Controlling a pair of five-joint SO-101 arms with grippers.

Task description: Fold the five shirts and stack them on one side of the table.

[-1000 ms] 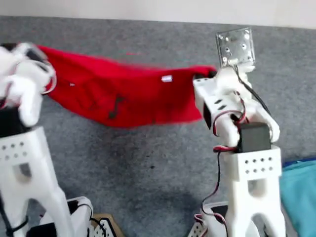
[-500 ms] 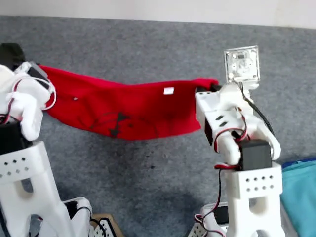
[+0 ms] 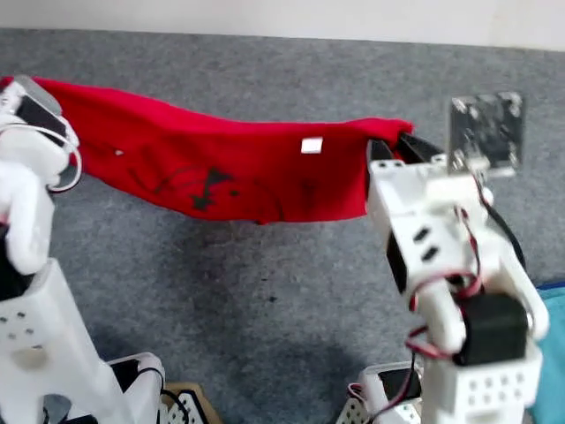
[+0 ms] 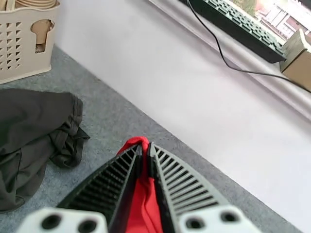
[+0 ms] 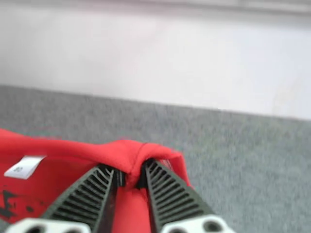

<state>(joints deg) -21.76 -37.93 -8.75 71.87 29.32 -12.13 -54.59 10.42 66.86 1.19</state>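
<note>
Shirt (image 3: 229,172) stretched in the air
Left gripper (image 4: 145,148) and right gripper (image 5: 129,170) clench its corners; keep it taut and level when lowering

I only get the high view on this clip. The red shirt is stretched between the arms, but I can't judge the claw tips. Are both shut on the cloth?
Observer: The left wrist view shows the left claw shut on a pinch of the red shirt.
Reviewer: And the right?
Observer: The right claw is shut on a rolled red edge, near the white tag.
Reviewer: Other laundry nearby?
Observer: A dark crumpled garment lies near a beige basket.
</note>
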